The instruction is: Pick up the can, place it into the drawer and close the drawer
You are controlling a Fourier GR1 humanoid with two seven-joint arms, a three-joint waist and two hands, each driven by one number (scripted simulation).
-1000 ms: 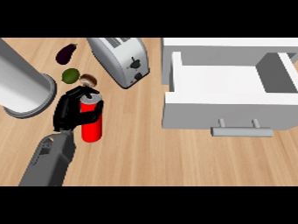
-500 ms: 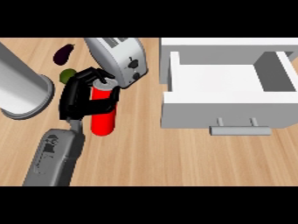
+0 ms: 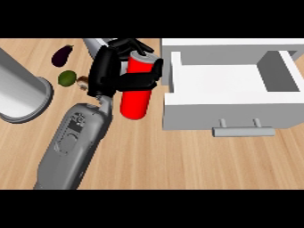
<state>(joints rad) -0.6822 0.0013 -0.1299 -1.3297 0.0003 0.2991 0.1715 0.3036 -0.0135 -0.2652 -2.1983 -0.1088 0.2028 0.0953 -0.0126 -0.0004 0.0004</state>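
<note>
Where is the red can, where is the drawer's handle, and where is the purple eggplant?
red can [image 3: 136,100]: head view, on its bare lower side below the fingers.
drawer's handle [image 3: 244,131]: head view, on the middle of the grey bar.
purple eggplant [image 3: 63,54]: head view, on the middle of its body.

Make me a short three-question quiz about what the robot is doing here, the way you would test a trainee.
1. True or false: the white drawer stands open.
2. Which thing does the black left hand hold?
A. the tall red can
B. the dark purple aubergine
C. the round green fruit
3. Fill in: the can is to the ____ of the drawer in the head view.

Key:
1. True; its inside shows bare.
2. A; the fingers curl round the can.
3. Left; it is not yet in the drawer.
</note>
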